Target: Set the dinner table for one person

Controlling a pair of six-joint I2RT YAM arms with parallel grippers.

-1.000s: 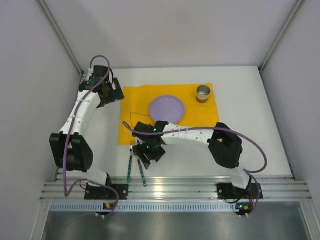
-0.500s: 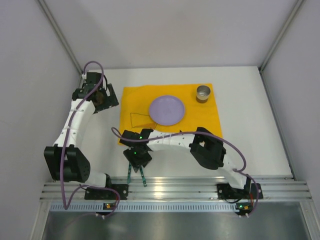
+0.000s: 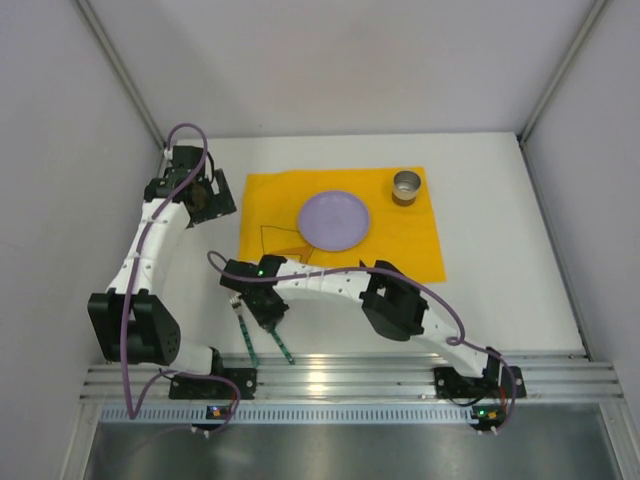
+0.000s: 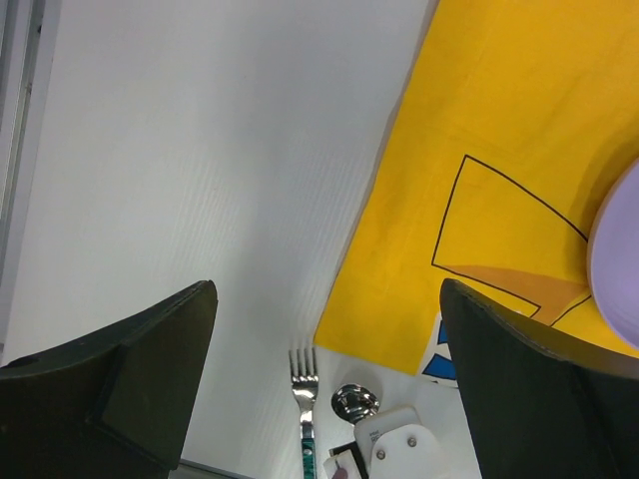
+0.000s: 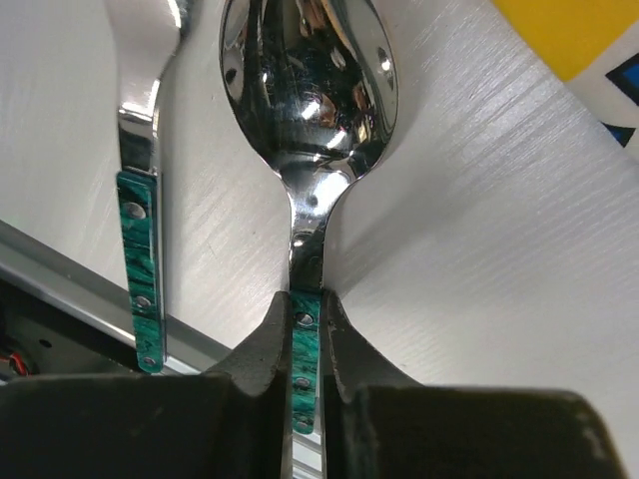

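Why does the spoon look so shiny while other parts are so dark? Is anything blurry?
Right wrist view: the spoon mirrors the lights, sharp and glary; the right end effector clamped on it is nearly black. Left wrist view: the left end effector is dark and slightly soft, the placemat crisp. Top view: glare on the rail.

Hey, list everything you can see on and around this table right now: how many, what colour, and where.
dinner table: one, white, under everything.
placemat: one, yellow with printed shapes, mid-table.
plate: one, lilac, on the placemat.
cup: one, metal, at the placemat's far right corner.
fork: one, steel with a green handle, on the table by the near rail.
spoon: one, steel with a green handle, beside the fork.
left gripper: one, black, open, left of the placemat.
right gripper: one, black, shut on the spoon's handle.
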